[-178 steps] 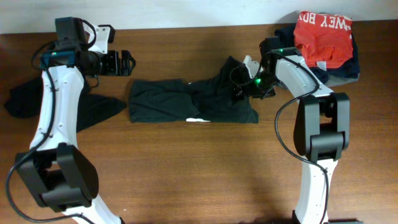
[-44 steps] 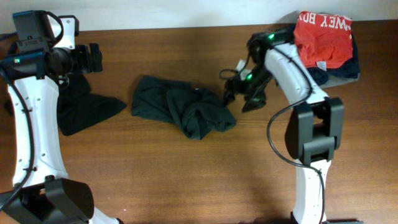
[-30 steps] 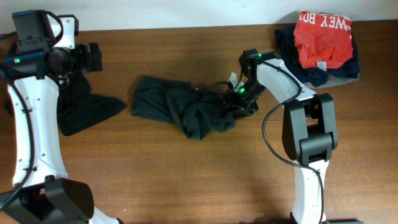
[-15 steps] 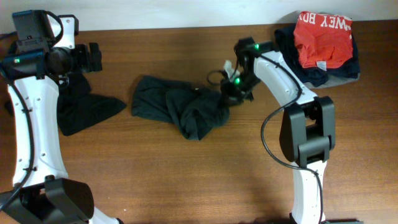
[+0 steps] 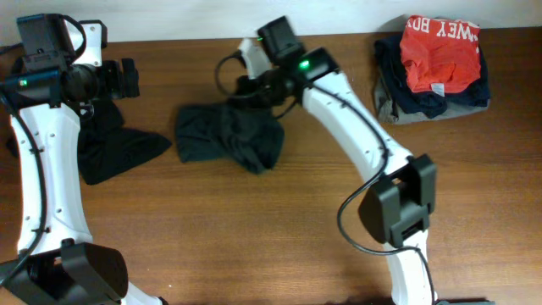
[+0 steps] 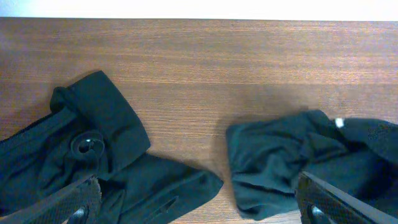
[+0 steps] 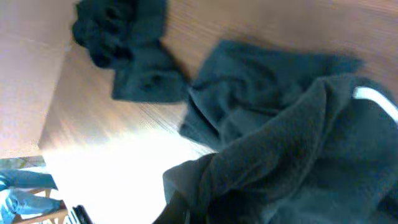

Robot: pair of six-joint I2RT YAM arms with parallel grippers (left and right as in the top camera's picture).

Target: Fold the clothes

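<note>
Near the centre of your desk, the middle shirt lies bunched, its right side doubled over leftward. The second shirt sprawls at far left, and the folded pile sits far right, out of the way. Your right claw is clenched on the middle shirt's upper edge, apparently drawing it across for a fold. Your left claw hangs spread wide, empty. The cloth looks dark green, soft and creased, with a small white tag.

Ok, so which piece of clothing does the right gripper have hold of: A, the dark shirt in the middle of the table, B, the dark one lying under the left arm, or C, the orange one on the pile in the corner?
A: the right gripper is shut on the upper edge of the middle dark shirt.
</note>
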